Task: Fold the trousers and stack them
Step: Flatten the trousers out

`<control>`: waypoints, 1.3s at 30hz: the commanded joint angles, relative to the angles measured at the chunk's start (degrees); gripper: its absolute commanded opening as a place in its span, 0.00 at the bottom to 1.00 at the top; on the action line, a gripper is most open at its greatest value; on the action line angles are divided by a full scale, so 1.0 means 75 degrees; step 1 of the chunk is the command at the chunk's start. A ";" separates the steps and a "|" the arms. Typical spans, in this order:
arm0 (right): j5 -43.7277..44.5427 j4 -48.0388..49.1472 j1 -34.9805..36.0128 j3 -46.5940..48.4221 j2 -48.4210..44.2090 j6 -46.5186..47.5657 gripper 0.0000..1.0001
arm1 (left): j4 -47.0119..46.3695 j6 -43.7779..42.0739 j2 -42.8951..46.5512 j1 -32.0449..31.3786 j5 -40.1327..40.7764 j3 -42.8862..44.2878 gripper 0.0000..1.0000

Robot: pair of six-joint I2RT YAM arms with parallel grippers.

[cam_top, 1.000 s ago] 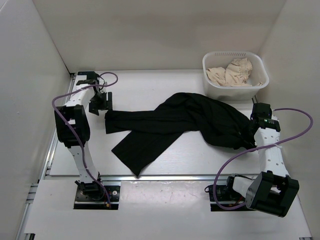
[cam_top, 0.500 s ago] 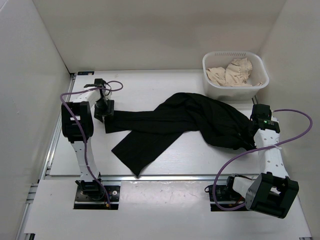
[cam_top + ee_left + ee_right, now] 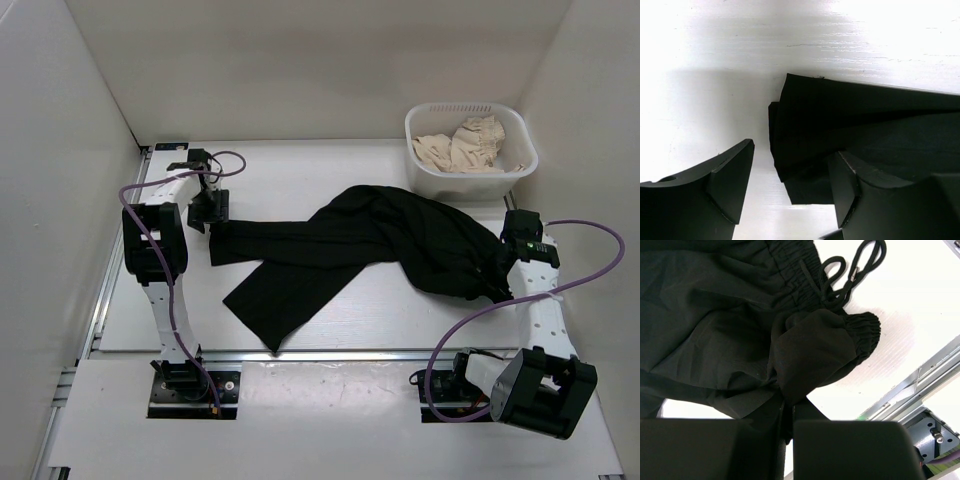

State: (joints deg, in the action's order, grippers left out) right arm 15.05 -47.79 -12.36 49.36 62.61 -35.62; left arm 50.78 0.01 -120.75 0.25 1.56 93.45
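Drawstring (image 3: 854,273) shows only from right wrist; trousers (image 3: 400,235) sprawl overhead.

The trousers (image 3: 400,240) lie spread across the middle of the table (image 3: 320,170). Behind their right end stands the basket (image 3: 465,185), with a cloth garment (image 3: 460,147) inside it.

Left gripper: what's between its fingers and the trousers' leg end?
Nothing. Left wrist view: the open left gripper flanks the hem of the trousers; only the hem and bare table fill the gap.

The matte black trousers (image 3: 380,245) are laid on the table (image 3: 300,180) — legs splayed leftward, one angled nearer — with the drawstring waistband bunched at the right.
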 commanded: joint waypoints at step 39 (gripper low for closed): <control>-0.0495 -0.2041 -0.0497 -0.0838 -0.2206 -0.1144 0.00 | 0.0787 -0.0001 0.6653 0.4125 0.1396 -0.5305 0.18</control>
State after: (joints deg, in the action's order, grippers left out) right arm 12.51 -61.12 -15.90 45.71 49.19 -38.02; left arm 54.81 0.21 -72.86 27.81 7.51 61.47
